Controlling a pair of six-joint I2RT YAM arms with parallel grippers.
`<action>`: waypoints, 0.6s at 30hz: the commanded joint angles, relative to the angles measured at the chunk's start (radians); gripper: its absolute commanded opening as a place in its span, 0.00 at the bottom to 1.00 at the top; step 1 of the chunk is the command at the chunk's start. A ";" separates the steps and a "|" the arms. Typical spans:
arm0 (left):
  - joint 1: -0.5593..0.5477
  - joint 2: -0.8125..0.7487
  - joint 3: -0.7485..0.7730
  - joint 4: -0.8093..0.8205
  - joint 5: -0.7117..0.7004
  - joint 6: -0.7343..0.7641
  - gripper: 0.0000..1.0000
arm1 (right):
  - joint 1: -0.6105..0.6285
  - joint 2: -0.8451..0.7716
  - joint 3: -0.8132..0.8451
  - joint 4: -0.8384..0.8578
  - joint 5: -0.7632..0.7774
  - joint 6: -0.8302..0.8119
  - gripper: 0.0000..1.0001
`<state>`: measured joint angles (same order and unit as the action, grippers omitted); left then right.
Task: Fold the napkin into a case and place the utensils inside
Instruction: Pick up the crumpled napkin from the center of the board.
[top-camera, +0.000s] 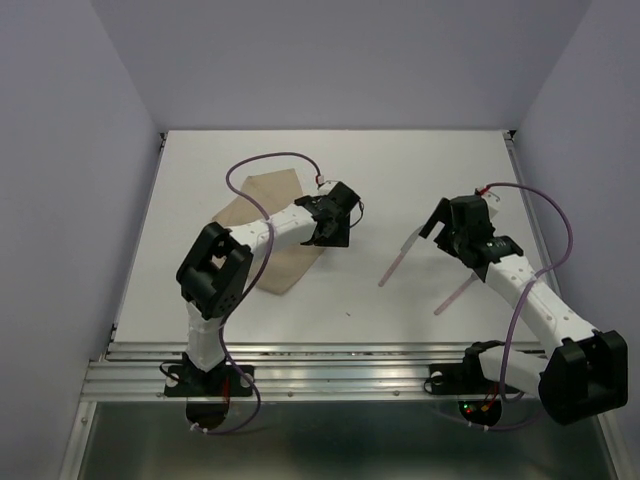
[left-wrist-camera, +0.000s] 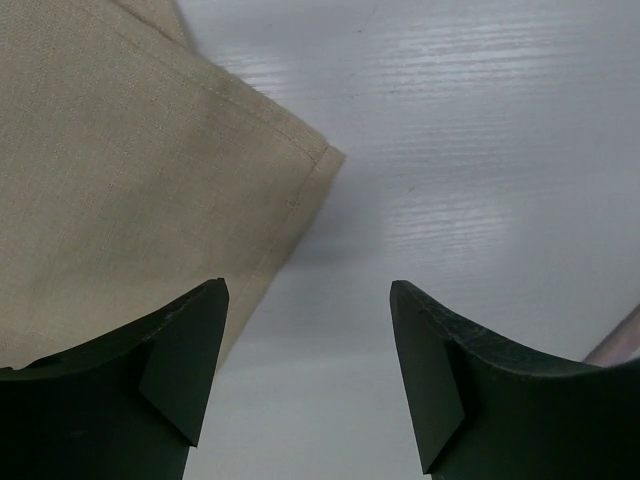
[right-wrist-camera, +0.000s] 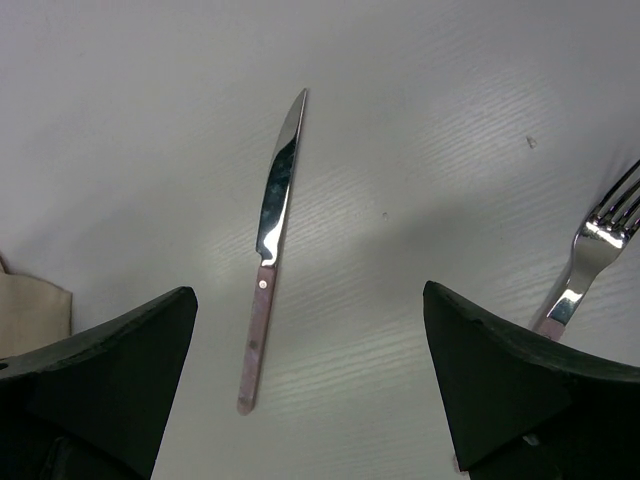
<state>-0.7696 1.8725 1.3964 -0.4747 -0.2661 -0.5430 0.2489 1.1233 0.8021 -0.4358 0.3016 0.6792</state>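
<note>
The beige napkin (top-camera: 268, 196) lies flat at the table's back left, and my left arm hides its middle. No case is in view; the cloth is a broad flat shape. My left gripper (top-camera: 343, 218) hovers open just off the napkin's hemmed right corner (left-wrist-camera: 318, 158), with bare table between the fingers (left-wrist-camera: 308, 285). The utensils lie apart on the table: a knife (right-wrist-camera: 268, 270) and a fork (right-wrist-camera: 592, 245), both with pinkish handles. My right gripper (right-wrist-camera: 309, 290) is open above them. The knife (top-camera: 400, 258) is nearer its left finger, and the right finger partly hides the fork (top-camera: 455, 293).
The white table (top-camera: 400, 165) is walled by lilac panels on three sides. A metal rail (top-camera: 330, 365) runs along the near edge by the arm bases. Purple cables loop over both arms. A pinkish handle tip (left-wrist-camera: 622, 345) shows at the left wrist view's right edge.
</note>
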 joint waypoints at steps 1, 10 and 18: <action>0.009 0.053 0.091 -0.057 -0.097 -0.060 0.77 | -0.003 -0.020 -0.018 0.032 -0.021 0.023 1.00; 0.021 0.146 0.115 -0.002 -0.094 -0.061 0.74 | -0.003 -0.039 -0.024 0.026 -0.028 0.031 1.00; 0.050 0.194 0.101 0.018 -0.084 -0.048 0.66 | -0.003 -0.028 -0.012 0.006 -0.038 0.045 1.00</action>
<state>-0.7303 2.0525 1.4757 -0.4690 -0.3195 -0.5926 0.2489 1.1061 0.7750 -0.4389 0.2714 0.7116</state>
